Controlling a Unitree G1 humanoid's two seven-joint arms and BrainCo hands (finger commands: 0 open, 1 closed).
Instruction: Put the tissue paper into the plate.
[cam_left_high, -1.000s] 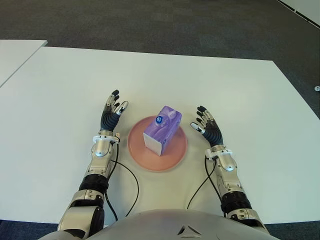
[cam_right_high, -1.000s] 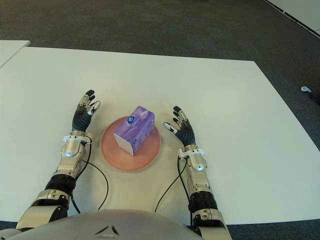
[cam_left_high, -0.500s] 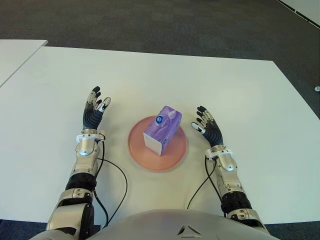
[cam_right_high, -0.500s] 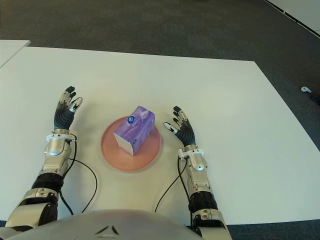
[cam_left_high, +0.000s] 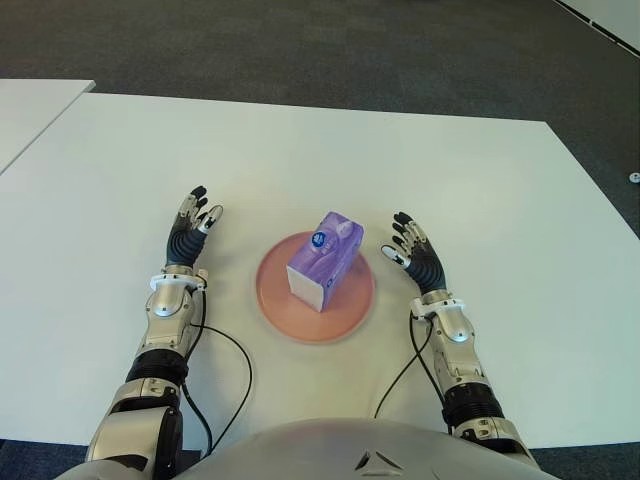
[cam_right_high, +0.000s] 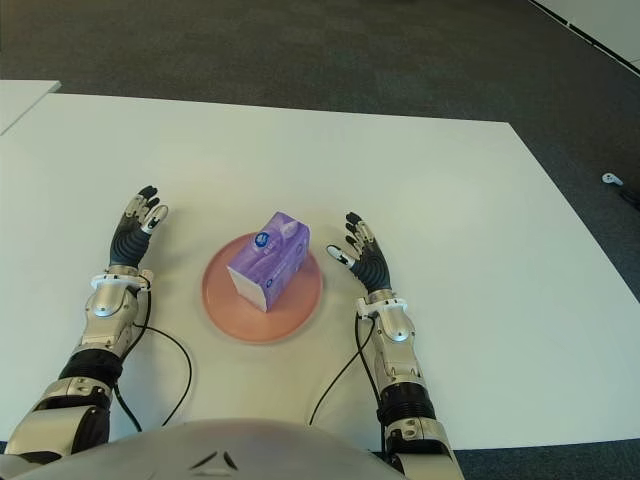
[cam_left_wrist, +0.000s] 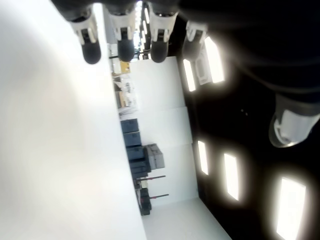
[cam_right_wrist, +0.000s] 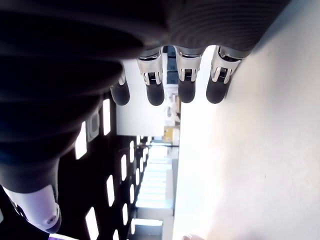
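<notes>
Our left hand, black-fingered with a silver wrist, shows left of centre in the eye views with its fingers stretched out straight and spread, holding nothing; it is near the plate's left side but clearly apart from it. Our right hand shows right of centre, just beside the plate's right rim, and its fingers are likewise extended and loose, with nothing in them. Between the two hands, in the middle of the frame, sits the round, shallow pink plate, and on it stands the purple rectangular pack of tissue paper, with a small blue round mark on its top face and a white end panel turned toward the lower left. The pack lies with its far end reaching over the plate's rim, set at a slant. Thin black cables run from each forearm down toward the bottom of the frame. All of this lies on the broad white table, with dark grey carpet filling the top of the frame beyond its far edge
</notes>
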